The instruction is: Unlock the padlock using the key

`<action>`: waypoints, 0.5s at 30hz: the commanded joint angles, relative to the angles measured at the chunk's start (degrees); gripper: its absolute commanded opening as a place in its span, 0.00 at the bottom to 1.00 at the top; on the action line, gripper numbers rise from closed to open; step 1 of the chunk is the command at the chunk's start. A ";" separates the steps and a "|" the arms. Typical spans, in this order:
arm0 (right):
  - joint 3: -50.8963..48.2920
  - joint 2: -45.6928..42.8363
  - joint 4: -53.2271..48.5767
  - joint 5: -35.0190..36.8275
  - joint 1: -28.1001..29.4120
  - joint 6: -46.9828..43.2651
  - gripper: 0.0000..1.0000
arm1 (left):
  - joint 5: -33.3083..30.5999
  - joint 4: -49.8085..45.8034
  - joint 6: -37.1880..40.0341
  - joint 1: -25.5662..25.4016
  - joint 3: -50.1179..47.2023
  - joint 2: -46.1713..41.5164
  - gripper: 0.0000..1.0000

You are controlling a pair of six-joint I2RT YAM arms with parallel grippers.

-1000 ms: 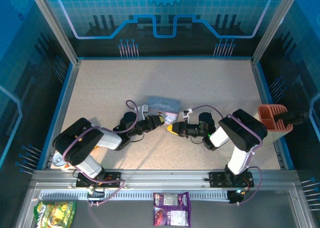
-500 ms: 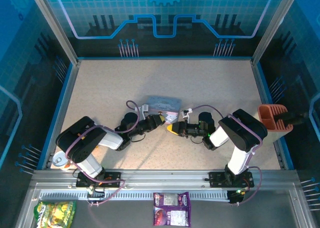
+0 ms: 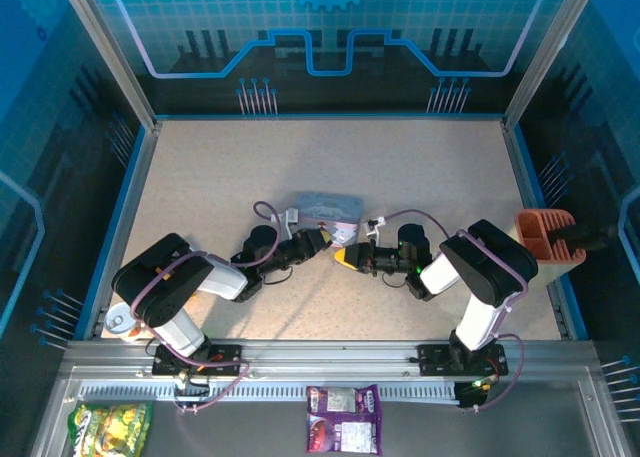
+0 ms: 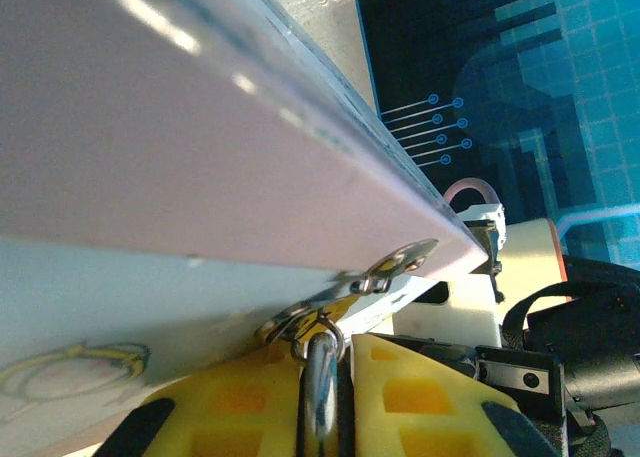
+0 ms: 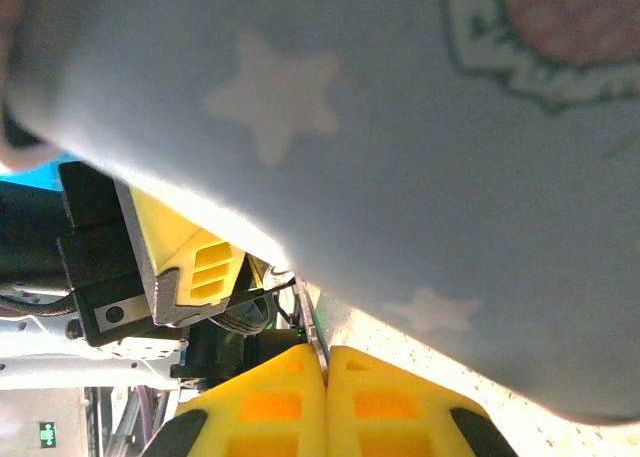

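Observation:
The lilac tin (image 3: 326, 208) lies mid-table, and both grippers meet tip to tip at its near edge. My left gripper (image 3: 322, 241) is shut on the padlock (image 4: 320, 377). Its shiny shackle stands between the yellow fingers (image 4: 430, 397) and hooks a small ring on the tin's metal hasp (image 4: 395, 267). The lock's body is mostly hidden between the pads. My right gripper (image 3: 343, 258) is shut on the key (image 5: 312, 322), a thin grey sliver poking out from its tips (image 5: 327, 362). The key points towards the left gripper's yellow finger (image 5: 185, 247), under the tin's starred side (image 5: 400, 127).
An orange-brown ribbed holder (image 3: 545, 235) sits at the right edge. A purple packet (image 3: 343, 420) and a green-yellow packet (image 3: 110, 427) lie below the metal front rail (image 3: 320, 355). A small round object (image 3: 120, 320) rests by the left arm's base.
The left arm's elbow has shifted slightly to the right. Both grippers stay tip to tip at the tin, still shut.

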 commanded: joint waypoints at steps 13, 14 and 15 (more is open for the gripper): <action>2.40 -0.63 4.83 6.31 -2.34 2.16 0.00 | 7.95 5.36 1.62 -4.33 0.87 -0.77 0.03; 2.50 -0.43 5.33 6.45 -2.29 2.52 0.00 | 7.98 5.45 1.61 -4.46 0.83 -0.71 0.03; 2.51 -0.32 5.68 6.64 -2.34 2.82 0.00 | 7.97 5.61 1.68 -4.52 0.90 -0.70 0.03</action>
